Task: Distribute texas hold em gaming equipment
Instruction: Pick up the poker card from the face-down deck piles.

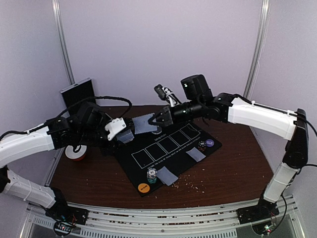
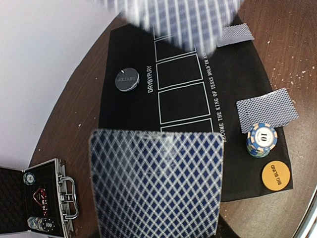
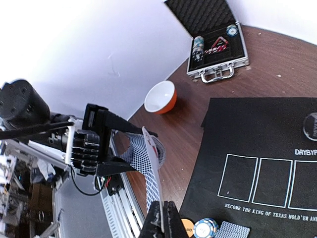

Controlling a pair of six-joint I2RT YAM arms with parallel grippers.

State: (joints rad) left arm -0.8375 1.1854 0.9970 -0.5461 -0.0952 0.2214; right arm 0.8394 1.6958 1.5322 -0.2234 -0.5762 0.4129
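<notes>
The right pincer (image 3: 161, 222) is clamped together on the lower edge of a single playing card (image 3: 152, 168), which is seen edge-on and leans up toward the left pincer (image 3: 130, 148). The left pincer grips the deck (image 2: 156, 183), blue diamond backs outward, in the air above the left corner of the black mat (image 1: 171, 148). The single card does not touch the deck, as a gap shows between the two. On the mat, a dark dealer disc (image 2: 127, 79) lies beside the row of white-outlined boxes. Along the near edge lie face-down cards (image 2: 266, 110), with a chip stack (image 2: 261, 140) touching them and an orange disc (image 2: 275, 175) at the corner. One more face-down card lies further right, near more chips (image 1: 202, 145) and a purple disc (image 1: 210, 143). On the worktop (image 1: 233, 173) left of the mat stand a red-and-white bowl (image 3: 161, 96) and an open silver case (image 3: 218, 49).
</notes>
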